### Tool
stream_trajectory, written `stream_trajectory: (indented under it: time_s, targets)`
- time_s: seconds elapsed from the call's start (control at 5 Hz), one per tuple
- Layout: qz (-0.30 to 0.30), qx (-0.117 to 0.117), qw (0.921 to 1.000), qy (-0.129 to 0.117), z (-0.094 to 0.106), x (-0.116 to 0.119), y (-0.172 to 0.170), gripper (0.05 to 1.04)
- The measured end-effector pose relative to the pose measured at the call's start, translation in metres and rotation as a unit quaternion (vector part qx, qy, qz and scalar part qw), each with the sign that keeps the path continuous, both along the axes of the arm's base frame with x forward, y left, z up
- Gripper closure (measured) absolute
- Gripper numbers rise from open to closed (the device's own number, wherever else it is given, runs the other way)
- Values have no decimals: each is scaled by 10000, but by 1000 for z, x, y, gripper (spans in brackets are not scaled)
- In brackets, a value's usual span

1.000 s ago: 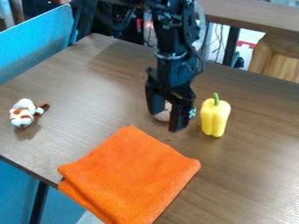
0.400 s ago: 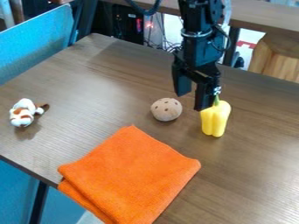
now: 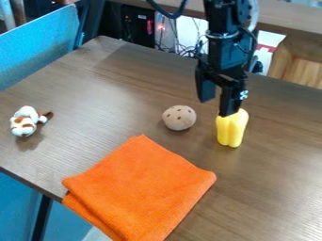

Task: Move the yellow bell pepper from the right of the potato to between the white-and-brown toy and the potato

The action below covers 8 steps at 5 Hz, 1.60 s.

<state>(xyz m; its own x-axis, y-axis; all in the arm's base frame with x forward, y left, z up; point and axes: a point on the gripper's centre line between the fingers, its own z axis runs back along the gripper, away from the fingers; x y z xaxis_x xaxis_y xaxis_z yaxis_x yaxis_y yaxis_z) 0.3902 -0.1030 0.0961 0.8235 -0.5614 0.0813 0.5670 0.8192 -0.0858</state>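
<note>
The black gripper [image 3: 215,107] hangs over the right-centre of the table, its fingers apart with nothing between them. Just below and to its right, a yellow bell pepper [image 3: 232,129] stands upright, its stem and top partly hidden behind the gripper's right finger. A pale brown potato with dark spots [image 3: 179,117] rests on the wood to the left of the pepper, below and left of the gripper. Nearer the camera lies a folded orange cloth [image 3: 140,189]. At the far left is a small white and brown plush toy [image 3: 26,121].
The brown wooden table [image 3: 104,89] has its left edge beside a blue chair back [image 3: 39,46]. Behind its back edge are cables, dark equipment and another wooden surface [image 3: 286,20].
The gripper has moved right and up, away from the potato, uncovering it, and now stands over the pepper's top. The potato, pepper, cloth and plush toy have kept their places.
</note>
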Motion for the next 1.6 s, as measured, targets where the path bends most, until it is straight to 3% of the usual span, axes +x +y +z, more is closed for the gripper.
stream_trajectory:
  time_s: [0.6, 1.0, 1.2, 1.4, 1.6]
  targets:
    - [-101, 287, 9995, 124, -11, 8, -16, 83]
    - [-115, 332, 9993, 122, -11, 12, -19, 121]
    - [-100, 374, 9992, 136, -14, 14, -19, 309]
    - [-39, 372, 9992, 133, -14, 16, -19, 629]
    - [-33, 339, 9993, 127, -14, 16, -20, 797]
